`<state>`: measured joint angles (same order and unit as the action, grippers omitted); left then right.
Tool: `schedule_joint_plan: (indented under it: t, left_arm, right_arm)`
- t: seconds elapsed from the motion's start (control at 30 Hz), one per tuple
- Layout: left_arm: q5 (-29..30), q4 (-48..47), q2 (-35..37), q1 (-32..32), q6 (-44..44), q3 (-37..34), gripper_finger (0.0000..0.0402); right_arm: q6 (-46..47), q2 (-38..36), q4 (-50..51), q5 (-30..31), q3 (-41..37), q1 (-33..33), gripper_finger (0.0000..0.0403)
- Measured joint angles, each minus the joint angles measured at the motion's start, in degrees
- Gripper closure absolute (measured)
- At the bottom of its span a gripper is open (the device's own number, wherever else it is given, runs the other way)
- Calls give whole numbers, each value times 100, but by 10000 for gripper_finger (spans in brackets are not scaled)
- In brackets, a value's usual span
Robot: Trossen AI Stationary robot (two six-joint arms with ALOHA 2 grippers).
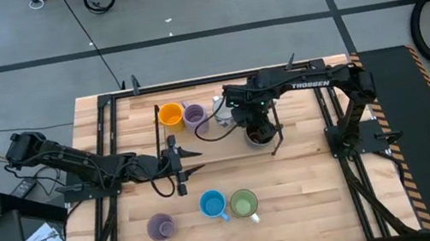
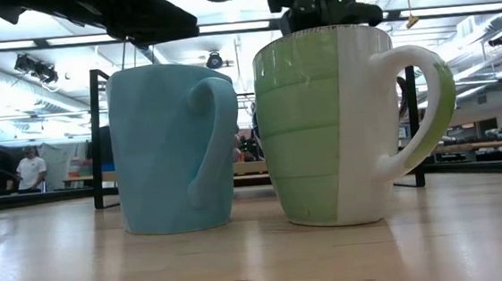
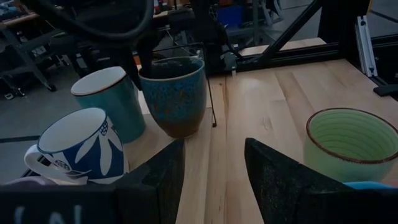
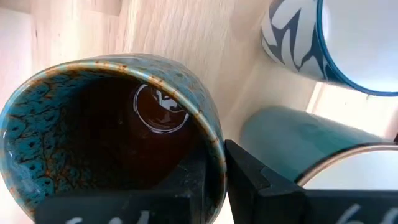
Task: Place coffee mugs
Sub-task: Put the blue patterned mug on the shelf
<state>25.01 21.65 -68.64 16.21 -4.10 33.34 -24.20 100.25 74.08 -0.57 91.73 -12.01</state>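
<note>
**Right gripper pinching the speckled mug's rim**

Here the right gripper sits directly over a speckled blue mug with a dark brown inside, its fingers nearly closed on the mug's rim, one inside the wall and one outside. The mug stands on a low wooden shelf on the table. Just beside the gripper, on the outer finger's side, stands a teal mug, and just past that a white mug with a blue leaf pattern.

The left gripper waits well above the table, fingers spread wide with nothing between them. Ahead of it stands the same speckled mug with the right arm above it, the teal and patterned mugs to one side of that, and a green mug near the other finger.

From above, an orange mug and a lavender mug stand beside the right gripper's wrist; a second lavender mug and a blue mug stand in the near row with the green one
</note>
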Motion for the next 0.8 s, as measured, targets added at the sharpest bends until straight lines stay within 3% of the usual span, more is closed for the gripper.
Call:
schedule_joint_plan:
  t: [0.53, 0.8]
  left_arm:
    - [1, 0, 0, 0, 1, 0, 228]
    - [0, -2, 0, 0, 0, 0, 228]
  right_arm:
    - [-33, 0, -11, -62, -239, -172, 359]
    - [-51, -4, -35, -110, -239, -179, 331]
